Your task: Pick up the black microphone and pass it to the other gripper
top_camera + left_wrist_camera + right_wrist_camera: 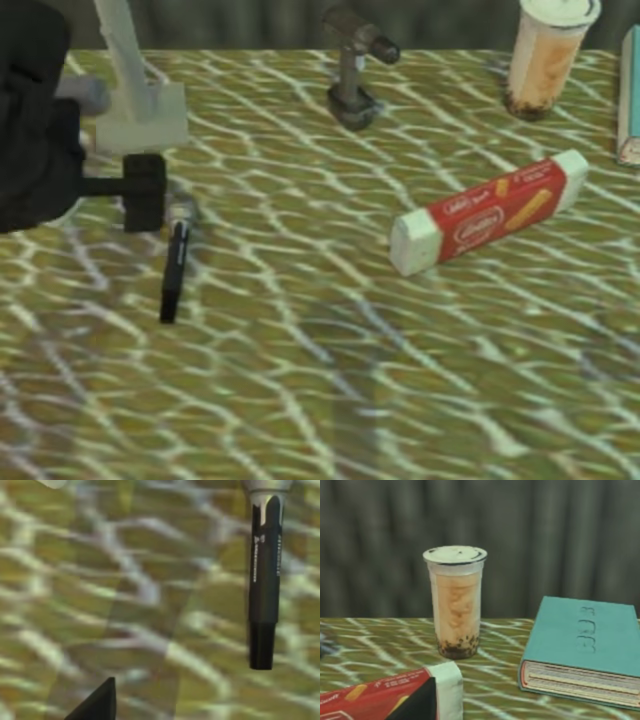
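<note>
The black microphone [175, 268] lies flat on the table [330, 400] at the left side, its grey mesh head pointing to the far side and its handle toward the near edge. The left gripper [145, 192] hovers just left of the head, near it but not holding it; whether its fingers are apart or together cannot be told, since the left wrist view shows only one black fingertip [97, 705] beside the microphone [264, 580].

The right gripper is out of the top view. Farther right lie a red biscuit pack [490, 212], a bubble tea cup [545, 55], a teal book [580, 650] and a dark grey drill [355, 70].
</note>
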You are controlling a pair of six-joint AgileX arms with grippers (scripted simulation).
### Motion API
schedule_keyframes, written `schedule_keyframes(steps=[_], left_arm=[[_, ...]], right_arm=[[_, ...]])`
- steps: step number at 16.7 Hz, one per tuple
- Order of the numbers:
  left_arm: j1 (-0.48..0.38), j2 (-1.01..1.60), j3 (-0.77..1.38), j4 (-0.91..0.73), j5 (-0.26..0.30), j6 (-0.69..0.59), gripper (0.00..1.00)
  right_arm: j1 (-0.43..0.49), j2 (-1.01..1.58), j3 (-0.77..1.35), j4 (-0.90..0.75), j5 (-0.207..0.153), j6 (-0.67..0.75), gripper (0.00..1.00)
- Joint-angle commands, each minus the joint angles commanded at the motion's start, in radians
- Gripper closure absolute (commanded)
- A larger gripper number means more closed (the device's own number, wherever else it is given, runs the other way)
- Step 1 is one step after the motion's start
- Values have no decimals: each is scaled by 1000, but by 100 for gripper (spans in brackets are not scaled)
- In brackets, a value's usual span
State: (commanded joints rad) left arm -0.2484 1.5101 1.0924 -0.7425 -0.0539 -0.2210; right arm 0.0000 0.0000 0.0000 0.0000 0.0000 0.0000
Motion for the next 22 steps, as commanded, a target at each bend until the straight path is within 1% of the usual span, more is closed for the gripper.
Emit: schedule_keyframes(steps=[5, 8, 10, 17, 19, 22], left_arm=[[-60, 364, 275, -170, -12, -55, 0], [-82, 482, 376, -226, -16, -74, 0], [-88, 516, 405, -242, -17, -80, 0], [-83, 525, 395, -224, -17, -77, 0], [-81, 558, 372, -169, -17, -72, 0], [-75, 627, 321, -42, -16, -65, 0]], right_arm=[[0, 0, 0, 0, 0, 0, 0], [0, 0, 0, 0, 0, 0, 0], [0, 0, 0, 0, 0, 0, 0], [0, 0, 0, 0, 0, 0, 0], [0, 0, 0, 0, 0, 0, 0], [0, 0, 0, 0, 0, 0, 0]])
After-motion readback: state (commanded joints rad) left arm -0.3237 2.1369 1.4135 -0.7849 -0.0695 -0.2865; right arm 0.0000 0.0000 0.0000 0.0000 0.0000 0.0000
